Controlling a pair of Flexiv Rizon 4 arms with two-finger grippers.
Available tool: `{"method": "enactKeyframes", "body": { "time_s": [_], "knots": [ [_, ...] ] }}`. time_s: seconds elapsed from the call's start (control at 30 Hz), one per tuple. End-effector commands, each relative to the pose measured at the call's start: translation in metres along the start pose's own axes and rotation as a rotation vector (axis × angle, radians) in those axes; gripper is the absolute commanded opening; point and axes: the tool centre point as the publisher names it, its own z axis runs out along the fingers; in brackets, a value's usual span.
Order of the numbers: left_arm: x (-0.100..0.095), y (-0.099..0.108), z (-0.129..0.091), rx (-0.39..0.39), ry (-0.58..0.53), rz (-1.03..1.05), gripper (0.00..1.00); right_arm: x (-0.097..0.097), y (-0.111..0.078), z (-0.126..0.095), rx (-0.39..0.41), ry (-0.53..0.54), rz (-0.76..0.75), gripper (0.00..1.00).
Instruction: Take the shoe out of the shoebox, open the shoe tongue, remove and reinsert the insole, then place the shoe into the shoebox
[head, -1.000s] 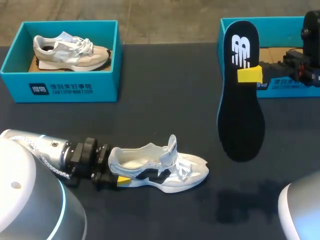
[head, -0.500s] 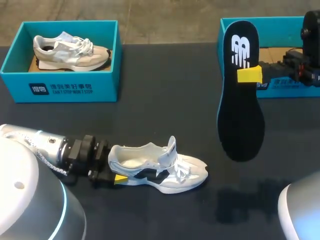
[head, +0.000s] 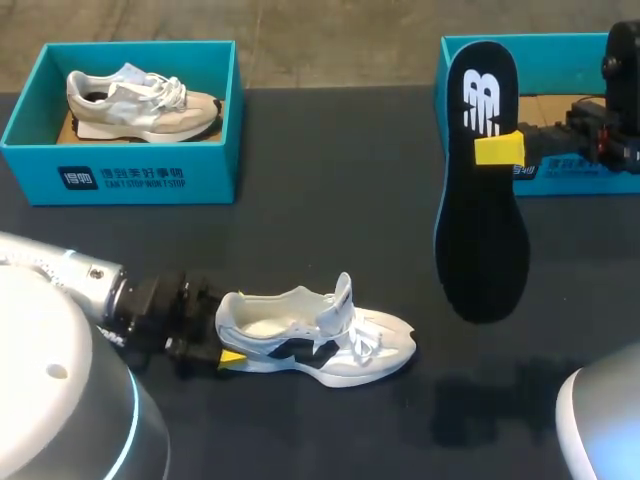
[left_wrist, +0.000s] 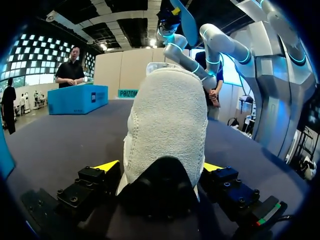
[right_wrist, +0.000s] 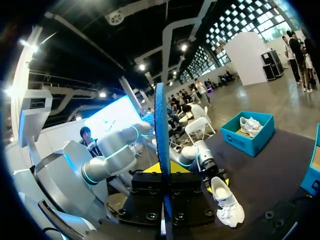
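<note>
— What sits farthest left?

— A left box (head: 120, 175) at the far corner of the table (head: 330, 200), with a beige shoe (head: 140, 100) lying in it, toe to the right.

— And my left arm?

— It comes in low across the near edge. The left gripper (head: 222, 345) is at the heel of the shoe (head: 320, 340). In the left wrist view its fingers (left_wrist: 107, 166) stand spread, one at each side of the heel, so I call it released, not squeezing.

— How does the shoe lie?

— On its sole on the table, well apart from both boxes, heel towards the left gripper, toe pointing right. The tongue (head: 343, 295) stands pulled up and the laces lie loose over the front.

— Where is the insole?

— The insole (head: 485, 190) is out of the shoe and up in the air to the right of it, hanging roughly upright, heel end high, toe end low. Its dark face with a white mark shows in the head view.

— Who has it?

— The right gripper (head: 500, 150), clenched on it near the heel end. The right wrist view shows the insole edge-on, pinched between the fingers.

— And behind that?

— The right box (head: 590, 182), at the far right corner, a bare brown floor showing inside.
</note>
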Motion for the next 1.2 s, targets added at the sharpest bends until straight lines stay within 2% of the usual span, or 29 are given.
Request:
{"method": "enactKeyframes", "body": {
  "time_s": [0.03,0.23,0.53,0.7,0.9,1.2],
  "knots": [
    [0.002,-0.009,-0.010,-0.062,-0.001,-0.003,1.00,-0.002,0.003,0.002,0.004,0.002,0.001,0.00],
    [0.005,-0.013,-0.028,-0.190,0.025,0.002,1.00,-0.002,0.003,0.002,0.004,0.002,0.001,0.00],
    [0.019,-0.021,-0.052,-0.443,0.046,0.019,1.00,-0.002,0.003,0.002,0.004,0.002,0.001,0.00],
    [0.015,-0.029,-0.064,-0.565,0.021,0.019,1.00,-0.002,0.003,0.002,0.004,0.002,0.001,0.00],
    [0.013,-0.042,-0.073,-0.709,0.005,-0.007,1.00,-0.002,0.003,0.002,0.004,0.002,0.001,0.00],
    [0.014,-0.062,-0.078,-0.970,0.094,-0.038,1.00,-0.002,0.003,0.002,0.004,0.002,0.001,0.00]
  ]
}}
